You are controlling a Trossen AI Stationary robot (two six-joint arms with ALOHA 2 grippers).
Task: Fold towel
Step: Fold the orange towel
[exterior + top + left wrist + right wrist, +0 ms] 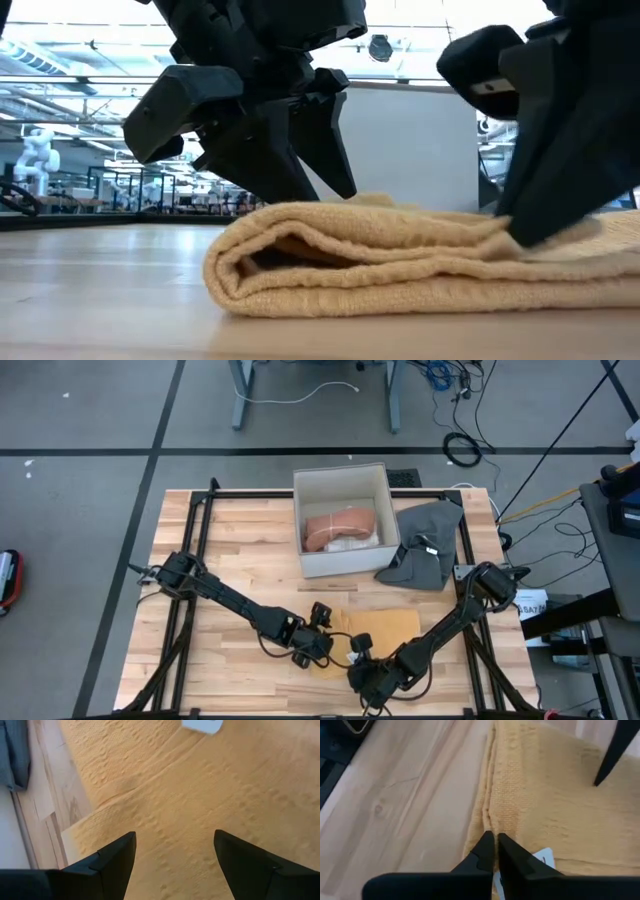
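One white box [342,485] holding pink cloth [338,526], right gripper [494,851] pinching yellow towel [385,628], left gripper [175,857] spread.

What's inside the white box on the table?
In the white box lies a folded reddish-brown cloth with something white beside it. What that white thing is, and whatever lies beneath the cloth, stays hidden.

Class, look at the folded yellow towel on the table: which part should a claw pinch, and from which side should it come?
Probably the stacked layer edges of the yellow towel, from above at its near edge. There the layers lie thin and aligned; the rolled fold is bulkier.
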